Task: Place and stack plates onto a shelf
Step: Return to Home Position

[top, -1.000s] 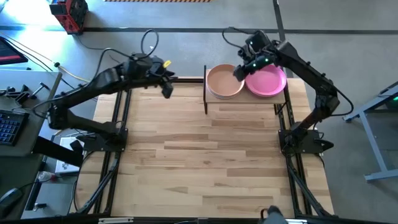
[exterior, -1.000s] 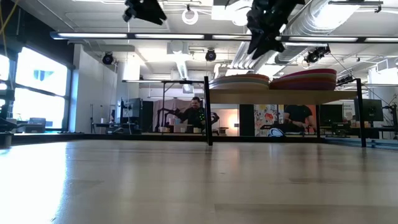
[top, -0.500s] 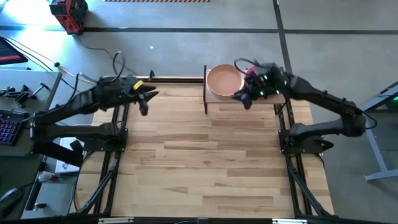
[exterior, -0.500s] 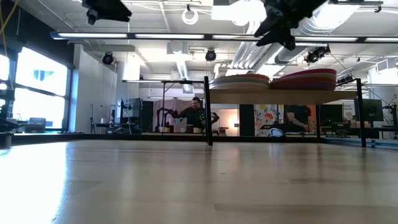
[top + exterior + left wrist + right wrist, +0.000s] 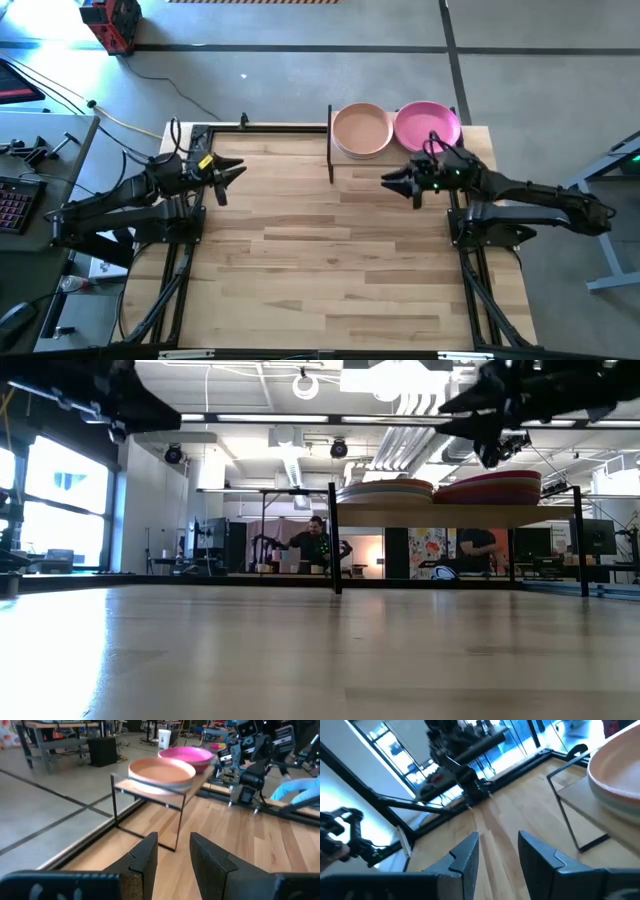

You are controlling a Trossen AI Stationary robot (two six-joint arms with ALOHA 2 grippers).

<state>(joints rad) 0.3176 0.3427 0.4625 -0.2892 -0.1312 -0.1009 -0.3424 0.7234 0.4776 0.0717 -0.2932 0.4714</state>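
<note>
- Light wood shelf (image 5: 360,168) stands at the far edge of the desk (image 5: 320,260) and carries two stacks of plates side by side: the brown-topped stack (image 5: 361,130) on its left half and the pink-topped stack (image 5: 428,126) on its right half.
- No plate lies on the desk, so the stacking looks done and only the parking of the arms remains.
- The left end effector (image 5: 232,172) hangs over the desk's left side, well apart from the shelf. Its fingers are a narrow gap apart and hold nothing.
- The right end effector (image 5: 392,182) sits just in front of the shelf's right half. Its fingers are also slightly apart and empty.
- The main risk lies with the right arm. It is near the shelf's front edge and right post (image 5: 583,550), and a sideways swing could clip them.
- A knock there could shake the light shelf and slide the loose top plates off their stacks.
- The left arm has open desk around it, so a collision looks unlikely.
</note>
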